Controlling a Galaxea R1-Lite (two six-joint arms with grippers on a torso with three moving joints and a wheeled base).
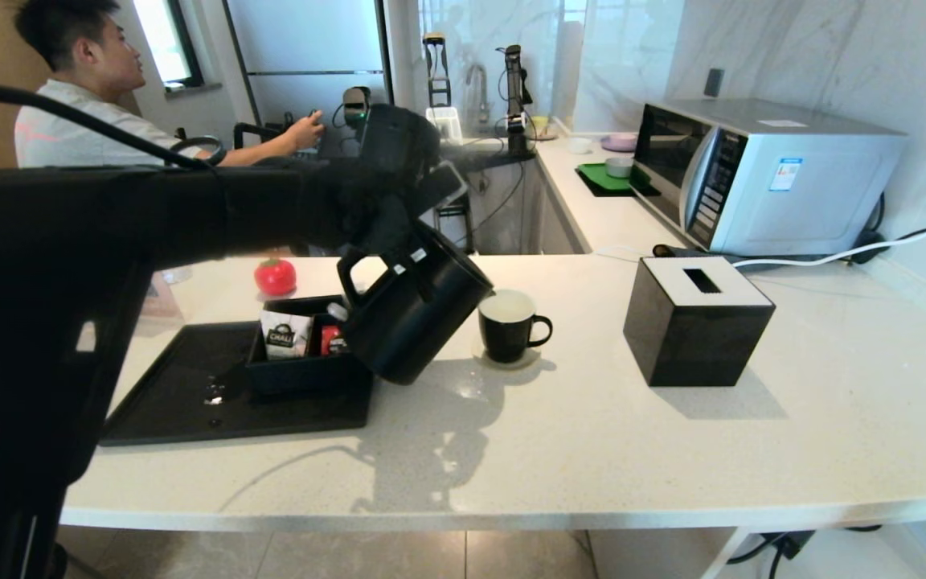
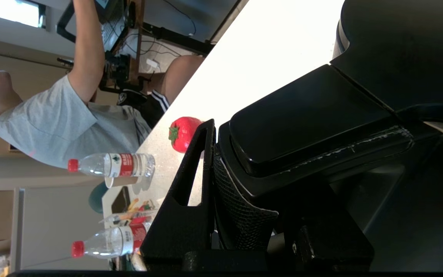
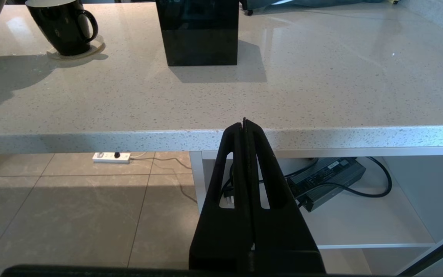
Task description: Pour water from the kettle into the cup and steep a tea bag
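Pouring step. Left claw (image 1: 399,241) clenched on kettle (image 1: 415,318) handle, kettle tilted mid-frame in head view, lifted off bench (image 1: 592,434), rim near cup (image 1: 507,324) just to its right. Next: more tilt, spout over cup. Right claw (image 3: 244,127) pinched closed, parked below bench edge.

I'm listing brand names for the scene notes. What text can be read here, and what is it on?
"CHALI": on the white packet in the black box.
Red packet beside it: print too small to read.
Microwave panel and blue sticker: unreadable.
Water bottles, red labels: print blurred.
Kettle, cup, tissue box: no text visible.
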